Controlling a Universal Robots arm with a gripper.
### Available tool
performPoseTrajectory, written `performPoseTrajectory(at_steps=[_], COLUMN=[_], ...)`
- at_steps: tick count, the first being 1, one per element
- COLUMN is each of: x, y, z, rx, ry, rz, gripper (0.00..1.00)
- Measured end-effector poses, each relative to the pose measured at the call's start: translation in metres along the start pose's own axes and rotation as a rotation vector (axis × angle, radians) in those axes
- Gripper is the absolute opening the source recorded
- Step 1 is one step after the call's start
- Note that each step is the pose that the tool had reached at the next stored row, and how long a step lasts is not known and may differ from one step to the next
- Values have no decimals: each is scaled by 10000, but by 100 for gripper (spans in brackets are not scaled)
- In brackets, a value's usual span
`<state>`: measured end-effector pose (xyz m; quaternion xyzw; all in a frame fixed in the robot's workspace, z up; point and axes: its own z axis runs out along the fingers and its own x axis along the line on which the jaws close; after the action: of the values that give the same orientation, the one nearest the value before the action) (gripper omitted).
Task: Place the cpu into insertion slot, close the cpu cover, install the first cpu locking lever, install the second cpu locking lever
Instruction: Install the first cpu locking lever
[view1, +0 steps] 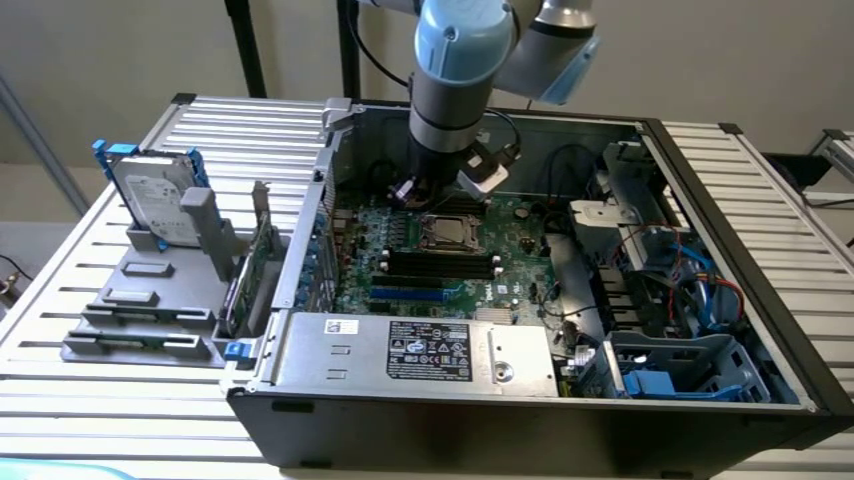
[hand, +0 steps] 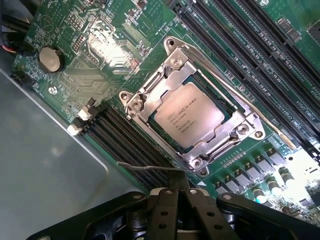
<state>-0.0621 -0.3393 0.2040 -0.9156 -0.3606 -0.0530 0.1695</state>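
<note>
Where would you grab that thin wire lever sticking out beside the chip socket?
Probably its free tip, from above: the locking lever is a thin wire reaching past the cpu cover over the black memory slots, with room either side.

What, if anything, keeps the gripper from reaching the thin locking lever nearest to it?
Likely yes, it can reach. The shut gripper sits right at the locking lever, beside the closed cpu cover, and nothing lies between them.
</note>
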Motion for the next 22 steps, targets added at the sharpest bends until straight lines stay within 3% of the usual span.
performPoseTrajectory(at_steps=[7,22], x=[15,95], y=[15,105], z=[-6,21], rx=[23,27], ry=[-28,-31], rz=[13,10], gripper=[11,11])
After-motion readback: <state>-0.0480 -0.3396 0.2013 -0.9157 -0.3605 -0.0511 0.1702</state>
